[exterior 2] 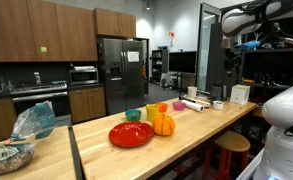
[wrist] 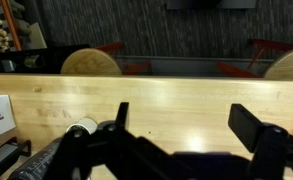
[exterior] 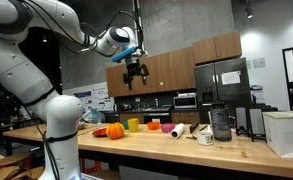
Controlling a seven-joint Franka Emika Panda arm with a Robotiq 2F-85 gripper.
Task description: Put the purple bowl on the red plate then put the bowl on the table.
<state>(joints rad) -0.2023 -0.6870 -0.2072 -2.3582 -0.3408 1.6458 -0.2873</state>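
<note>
Wrist view, nearest thing first: what do you see?
— Two dark, blocky fingers (wrist: 121, 118) at the lower edge, spread wide with nothing between them. The gripper (wrist: 186, 128) hangs over the worktop (wrist: 166, 95), smooth light-brown wood with a soft glare. A white cup stands on it at lower left, and rounded stool seats (wrist: 90, 62) stand beyond the far edge.
— Does it show the purple bowl?
— No, only the exterior views do. In an exterior view the flat, glossy red plate (exterior 2: 132, 135) lies closest, with a ribbed orange pumpkin-like thing (exterior 2: 163, 124) just beside it. Next comes a yellow-green cup (exterior 2: 153, 111), then the small, round purple bowl (exterior 2: 178, 105) sitting on the wood, well apart from the plate. A white roll (exterior 2: 196, 103) lies farther along.
— And what surrounds the row?
— In an exterior view the white, rounded arm (exterior: 31, 55) carries the gripper high above the row, touching nothing. A tall clear container (exterior: 221, 122) and a white box (exterior: 284, 135) stand farther along the worktop. Wooden cabinets and a steel fridge (exterior: 221, 80) line the back wall.
</note>
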